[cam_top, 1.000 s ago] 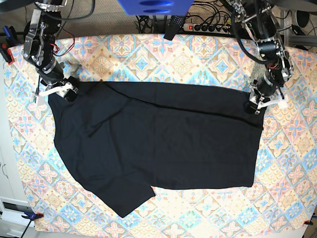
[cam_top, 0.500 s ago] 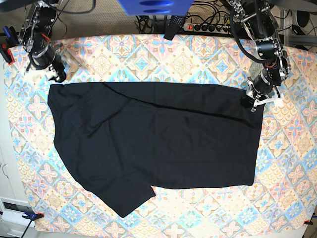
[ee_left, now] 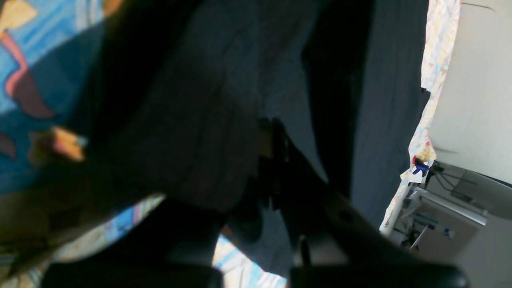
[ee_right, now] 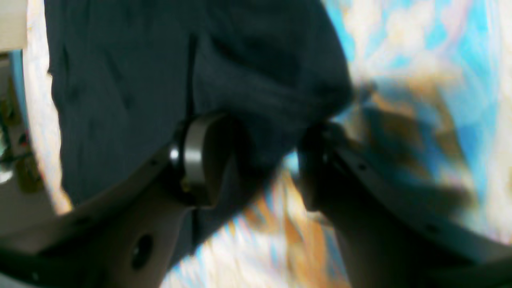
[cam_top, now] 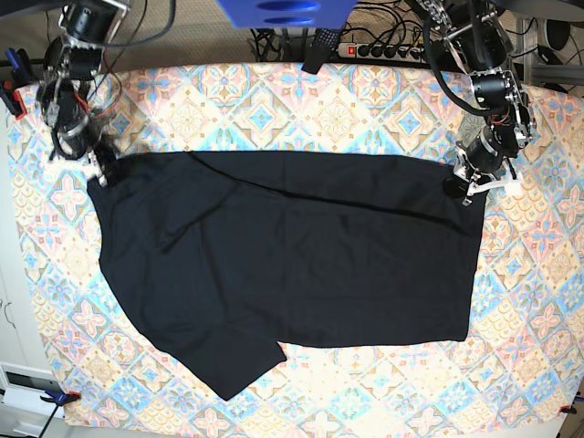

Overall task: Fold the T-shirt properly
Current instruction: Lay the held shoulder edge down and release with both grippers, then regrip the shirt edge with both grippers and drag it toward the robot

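T-shirt (cam_top: 283,265) lies flat, spread across patterned tablecloth (cam_top: 319,109). Right gripper (ee_right: 256,160) at its far corner, jaws apart with a fabric fold between. Left gripper (cam_top: 467,190) at opposite far corner; wrist view too dark, jaw state unclear. Power strip (cam_top: 383,50) behind table.

T-shirt (cam_top: 292,265) on patterned tablecloth (cam_top: 328,109)

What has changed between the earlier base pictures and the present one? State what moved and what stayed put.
The right gripper came down to the T-shirt's far corner; its jaws are now open. The left gripper barely moved at the opposite far corner. The T-shirt lies spread flat as before on the patterned cloth.
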